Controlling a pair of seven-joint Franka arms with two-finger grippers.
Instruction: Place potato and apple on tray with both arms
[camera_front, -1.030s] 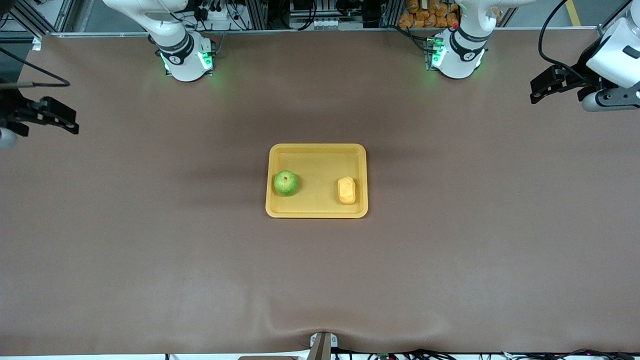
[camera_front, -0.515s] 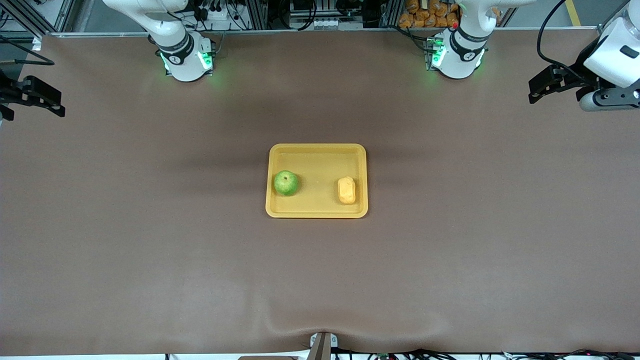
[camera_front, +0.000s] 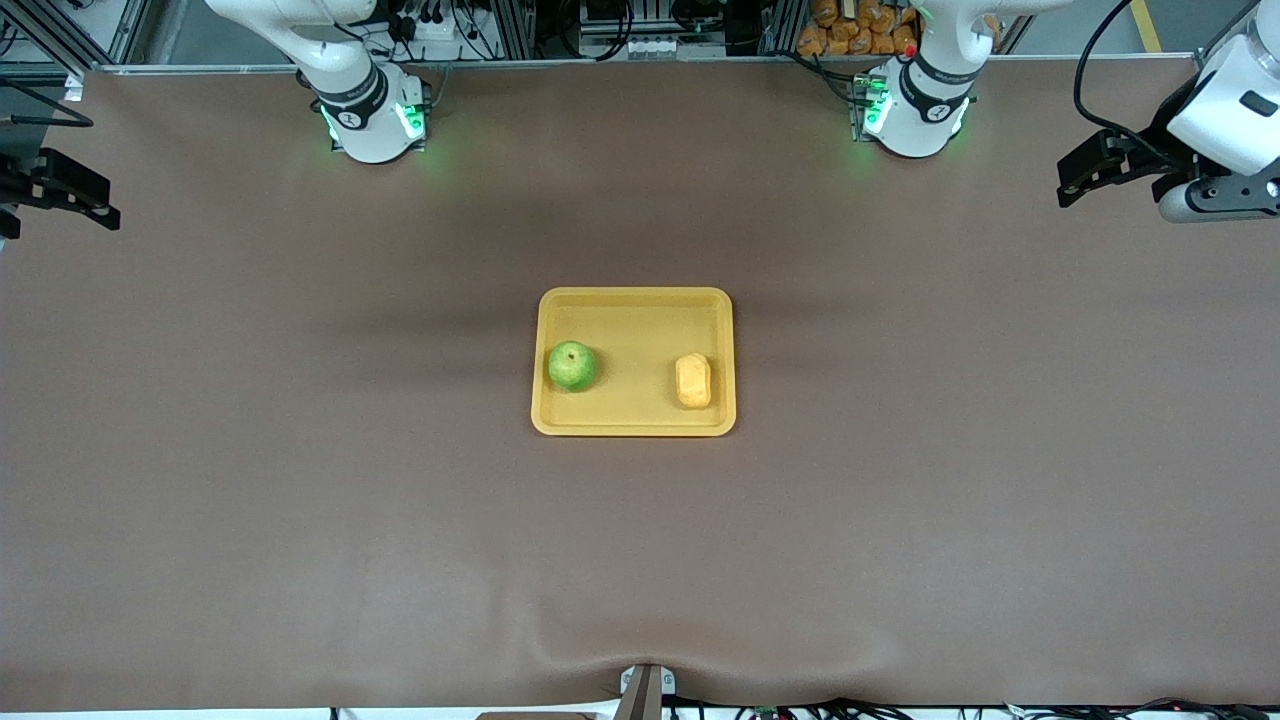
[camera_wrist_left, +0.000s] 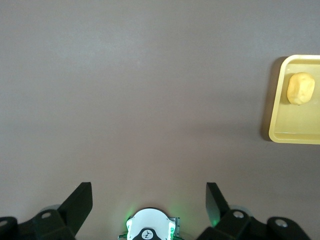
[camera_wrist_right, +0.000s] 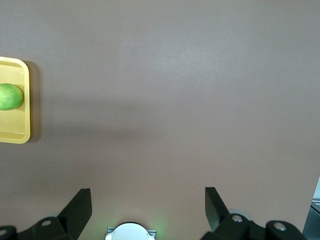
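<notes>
- Potato (camera_front: 693, 381) and apple (camera_front: 572, 366) both lie inside the tray (camera_front: 634, 305) in the middle of the table (camera_front: 300, 480); I see the apple toward the right arm's end of the tray and the potato toward the left arm's end, well apart from each other.
- Each fruit sits just beside its end rim; from the front camera I cannot tell whether either one touches it.
- My left wrist view catches only a cut-off end of the tray with the potato (camera_wrist_left: 300, 88) on it; the apple is out of that picture.
- My right wrist view shows the other end of the tray, with the apple (camera_wrist_right: 10, 96) cropped by the picture's edge.
- I have the left gripper (camera_front: 1085, 177) up over the left arm's end of the table, well away from the tray, fingers spread wide and holding nothing; its own camera shows both fingers (camera_wrist_left: 80, 201) with bare table between them.
- The right gripper (camera_front: 65, 190) hangs over the right arm's end of the table, partly cut off at the edge of the front view; its wrist view shows its fingers (camera_wrist_right: 80, 204) parted and empty.
- Both arms' bases stand at the table's edge farthest from the front camera, with green lights on.
</notes>
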